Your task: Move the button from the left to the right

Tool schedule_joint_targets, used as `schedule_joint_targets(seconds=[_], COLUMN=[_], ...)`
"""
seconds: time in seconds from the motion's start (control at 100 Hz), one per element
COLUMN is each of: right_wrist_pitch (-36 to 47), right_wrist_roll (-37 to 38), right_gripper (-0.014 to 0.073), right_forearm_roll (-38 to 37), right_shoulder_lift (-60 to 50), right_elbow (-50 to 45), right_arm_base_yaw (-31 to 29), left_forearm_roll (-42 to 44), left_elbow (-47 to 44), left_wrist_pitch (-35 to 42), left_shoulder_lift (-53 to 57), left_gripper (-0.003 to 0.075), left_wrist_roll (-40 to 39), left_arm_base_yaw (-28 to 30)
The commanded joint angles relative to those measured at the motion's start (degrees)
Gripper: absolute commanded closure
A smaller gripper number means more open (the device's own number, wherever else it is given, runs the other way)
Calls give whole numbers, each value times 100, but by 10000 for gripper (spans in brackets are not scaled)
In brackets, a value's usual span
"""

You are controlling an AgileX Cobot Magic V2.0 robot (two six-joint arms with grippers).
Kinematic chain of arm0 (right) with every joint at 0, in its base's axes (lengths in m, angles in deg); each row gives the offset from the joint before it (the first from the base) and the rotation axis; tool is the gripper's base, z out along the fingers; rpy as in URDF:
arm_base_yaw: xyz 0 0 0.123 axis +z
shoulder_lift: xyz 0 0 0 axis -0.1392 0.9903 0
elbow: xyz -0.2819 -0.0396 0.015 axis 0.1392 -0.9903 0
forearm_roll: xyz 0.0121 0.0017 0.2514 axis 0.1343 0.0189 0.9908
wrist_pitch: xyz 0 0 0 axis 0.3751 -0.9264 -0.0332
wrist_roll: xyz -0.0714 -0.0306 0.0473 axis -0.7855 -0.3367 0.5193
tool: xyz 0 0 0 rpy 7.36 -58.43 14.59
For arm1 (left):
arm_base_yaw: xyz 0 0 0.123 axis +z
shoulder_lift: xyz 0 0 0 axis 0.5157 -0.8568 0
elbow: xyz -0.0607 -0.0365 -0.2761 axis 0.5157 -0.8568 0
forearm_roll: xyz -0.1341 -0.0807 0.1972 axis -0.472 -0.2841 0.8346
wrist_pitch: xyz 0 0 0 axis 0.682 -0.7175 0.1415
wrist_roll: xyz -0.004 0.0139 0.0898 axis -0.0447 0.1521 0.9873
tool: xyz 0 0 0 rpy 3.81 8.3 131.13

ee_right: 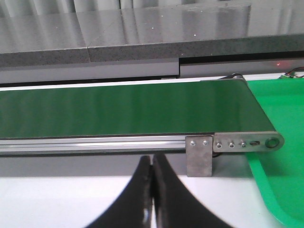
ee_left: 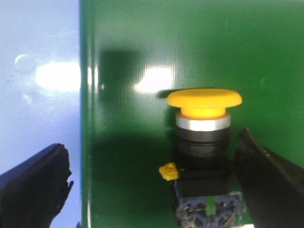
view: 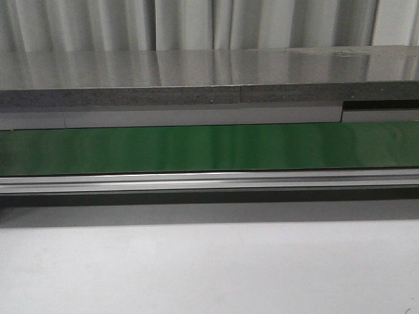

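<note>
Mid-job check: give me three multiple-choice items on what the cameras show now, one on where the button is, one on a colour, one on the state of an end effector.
1. Where is the button?
A. On the green belt
B. In the green tray
C. On the white table

2. What colour is the button's cap?
A. Red
B. Yellow-orange
C. Blue

3. How do the right end effector's fingers stand?
A. Wide apart
B. Closed on the button
C. Closed together, holding nothing

Answers:
1. A: the left wrist view shows it lying on its side on the green belt, between the fingers of the open left end effector.
2. B: the mushroom cap is yellow-orange above a silver ring.
3. C: the right wrist view shows the two fingers meeting with nothing between them, short of the belt.
</note>
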Motion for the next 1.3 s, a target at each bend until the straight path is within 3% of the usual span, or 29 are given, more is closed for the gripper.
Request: schedule_joint_targets(seconds=[0.0,0.24,0.45,0.87,1.29], right_wrist_pitch=[475,475,475,475,475], right_wrist_roll=[-16,-16,-16,-16,-16], right_gripper=[660,660,660,660,660], right_forearm_roll=[-51,-51,-51,-51,-51], right_shoulder_lift=[-109,-109,-109,-109,-109], right_elbow=[100,100,100,100,100], right_arm_base_yaw=[-37,-37,-37,-37,-37], left_forearm_roll=[-262,-783,-1104,-799,-799], left_elbow=[224,200,-293,-2876,-5179], left_wrist_pitch=[42,244,872,3401,4309], left_shoulder_lift=[504,1193,2039,4728,7919], left_gripper=[50,50,50,50,51], left_wrist_roll=[31,332,514,514,514], left_arm_base_yaw=[-35,-35,-92,-1332,-1442])
